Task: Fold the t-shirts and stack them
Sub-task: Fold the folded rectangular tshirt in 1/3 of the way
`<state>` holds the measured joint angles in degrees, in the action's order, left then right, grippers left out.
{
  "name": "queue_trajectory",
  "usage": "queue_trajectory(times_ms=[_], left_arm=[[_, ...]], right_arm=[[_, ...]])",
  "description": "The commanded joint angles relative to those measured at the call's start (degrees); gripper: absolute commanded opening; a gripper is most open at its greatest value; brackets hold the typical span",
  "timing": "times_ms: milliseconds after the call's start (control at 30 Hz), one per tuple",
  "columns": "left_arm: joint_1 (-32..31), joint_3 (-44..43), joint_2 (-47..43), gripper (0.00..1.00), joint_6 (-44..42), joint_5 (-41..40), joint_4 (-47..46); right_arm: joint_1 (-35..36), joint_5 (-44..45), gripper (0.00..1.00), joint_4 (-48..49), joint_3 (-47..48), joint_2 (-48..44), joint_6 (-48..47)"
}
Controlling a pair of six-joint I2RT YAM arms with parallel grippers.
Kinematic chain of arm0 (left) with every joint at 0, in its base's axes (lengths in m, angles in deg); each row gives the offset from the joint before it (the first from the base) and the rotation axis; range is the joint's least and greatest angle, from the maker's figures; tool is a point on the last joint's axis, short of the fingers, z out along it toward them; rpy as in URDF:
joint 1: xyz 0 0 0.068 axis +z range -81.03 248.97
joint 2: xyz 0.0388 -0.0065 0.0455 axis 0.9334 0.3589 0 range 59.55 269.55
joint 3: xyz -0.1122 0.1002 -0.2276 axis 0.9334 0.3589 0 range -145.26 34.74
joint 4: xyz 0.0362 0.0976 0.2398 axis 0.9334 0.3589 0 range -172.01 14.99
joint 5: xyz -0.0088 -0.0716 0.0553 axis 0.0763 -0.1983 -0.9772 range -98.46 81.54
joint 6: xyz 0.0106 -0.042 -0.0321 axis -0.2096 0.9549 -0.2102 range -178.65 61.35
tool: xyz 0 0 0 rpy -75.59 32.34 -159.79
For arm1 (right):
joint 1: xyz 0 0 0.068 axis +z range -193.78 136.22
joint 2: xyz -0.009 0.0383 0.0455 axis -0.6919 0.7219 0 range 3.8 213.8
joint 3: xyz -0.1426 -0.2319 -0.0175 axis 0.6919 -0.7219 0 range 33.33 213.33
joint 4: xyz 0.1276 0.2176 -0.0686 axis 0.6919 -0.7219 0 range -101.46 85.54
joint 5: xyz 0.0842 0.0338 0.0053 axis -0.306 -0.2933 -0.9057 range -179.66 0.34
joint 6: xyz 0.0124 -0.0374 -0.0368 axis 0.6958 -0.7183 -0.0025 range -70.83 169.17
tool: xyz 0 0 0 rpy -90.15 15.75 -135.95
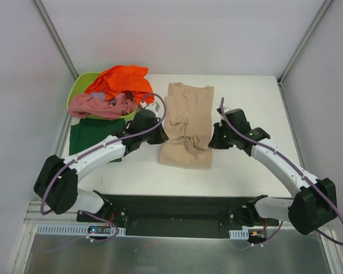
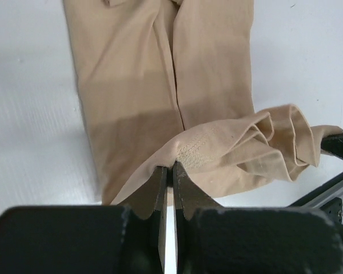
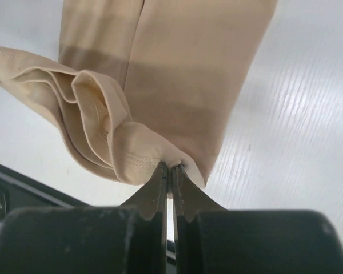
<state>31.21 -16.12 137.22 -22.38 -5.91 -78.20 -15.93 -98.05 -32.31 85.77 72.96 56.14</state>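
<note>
The beige t-shirt lies lengthwise on the table's middle, folded narrow. My left gripper is shut on its near left edge, seen in the left wrist view. My right gripper is shut on its near right edge, seen in the right wrist view. Both hold the cloth bunched and lifted over the flat part. The orange t-shirt and pink t-shirt lie heaped at the back left. The dark green t-shirt lies flat in front of them.
A lime-green tub sits at the back left under the orange and pink shirts. Frame posts stand at both back corners. The table's near edge and a dark rail run in front of the arms.
</note>
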Motion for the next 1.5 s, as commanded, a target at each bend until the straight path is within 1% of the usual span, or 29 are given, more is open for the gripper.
queue_trajectory(times_ms=[0, 133, 300, 467, 533, 700, 900, 1067, 1133, 1200, 1233, 1267, 1300, 1333, 1367, 1400, 1433, 1467], left_arm=[[1.72, -5.74, 2.83, 0.00, -3.22, 1.50, -0.39], [2.86, -8.56, 5.47, 0.00, -4.28, 1.15, -0.39], [4.53, -12.07, 9.42, 0.00, -5.24, -0.44, -0.39], [6.55, -16.29, 15.04, 0.00, -6.04, 3.16, -0.39], [6.91, -17.78, 16.80, 0.00, -5.86, 2.55, -0.39], [7.35, -21.39, 21.20, 0.00, -6.92, 2.64, -0.04], [7.70, -22.27, 23.93, 0.00, -7.00, 0.71, 0.58], [8.05, -23.94, 26.56, 0.00, -7.18, -0.43, 1.90], [8.40, -24.56, 27.53, 0.04, -7.09, -0.70, 2.25], [8.84, -25.43, 28.67, 0.05, -7.09, 0.00, 2.51], [9.02, -25.87, 28.94, 0.08, -7.18, 0.87, 2.60], [9.10, -26.14, 29.20, 0.14, -7.35, 1.32, 2.60], [9.11, -26.23, 29.12, 0.24, -7.44, 1.23, 2.60], [9.11, -26.32, 28.94, 0.34, -7.79, 1.15, 2.60], [9.11, -26.49, 28.51, 0.47, -8.06, 1.23, 2.60], [9.19, -26.41, 27.89, 0.60, -8.32, 1.15, 2.69], [9.11, -26.23, 27.02, 0.81, -8.32, 1.32, 2.95], [9.11, -25.79, 25.62, 0.99, -8.15, 1.84, 3.04]], right_arm=[[-2.80, -0.31, 0.01, 5.00, 4.85, 3.95, -3.36], [-5.35, -3.21, 0.01, 6.94, 8.19, 8.25, -3.62], [-6.94, -4.80, 0.01, 7.64, 12.06, 12.91, -5.46], [-8.43, -6.47, 0.01, 8.78, 14.26, 16.96, -5.91], [-9.13, -7.35, 0.01, 9.48, 14.96, 19.15, -5.99], [-10.19, -6.30, 0.01, 9.75, 17.95, 24.08, -6.17], [-10.45, -3.92, 0.01, 9.75, 19.62, 28.30, -5.99], [-10.89, -2.87, 0.07, 9.40, 21.03, 31.29, -5.47], [-10.98, -2.17, 0.09, 9.31, 21.47, 32.17, -5.38], [-11.24, -1.47, 0.12, 9.31, 21.91, 32.96, -5.47], [-11.16, -0.94, 0.17, 9.31, 22.43, 33.31, -5.47], [-11.24, -0.24, 0.18, 9.31, 22.79, 33.66, -5.99], [-11.59, 0.29, 0.18, 9.14, 23.40, 34.01, -6.52], [-11.60, 0.64, 0.23, 8.35, 24.10, 34.37, -6.52], [-11.77, 0.73, 0.34, 7.65, 24.80, 34.46, -8.26], [-11.95, 1.17, 0.49, 6.42, 25.59, 34.28, -8.54], [-11.86, 1.78, 0.60, 4.76, 25.95, 33.76, -8.80], [-11.86, 1.88, 0.66, 3.96, 25.95, 32.62, -8.89]])
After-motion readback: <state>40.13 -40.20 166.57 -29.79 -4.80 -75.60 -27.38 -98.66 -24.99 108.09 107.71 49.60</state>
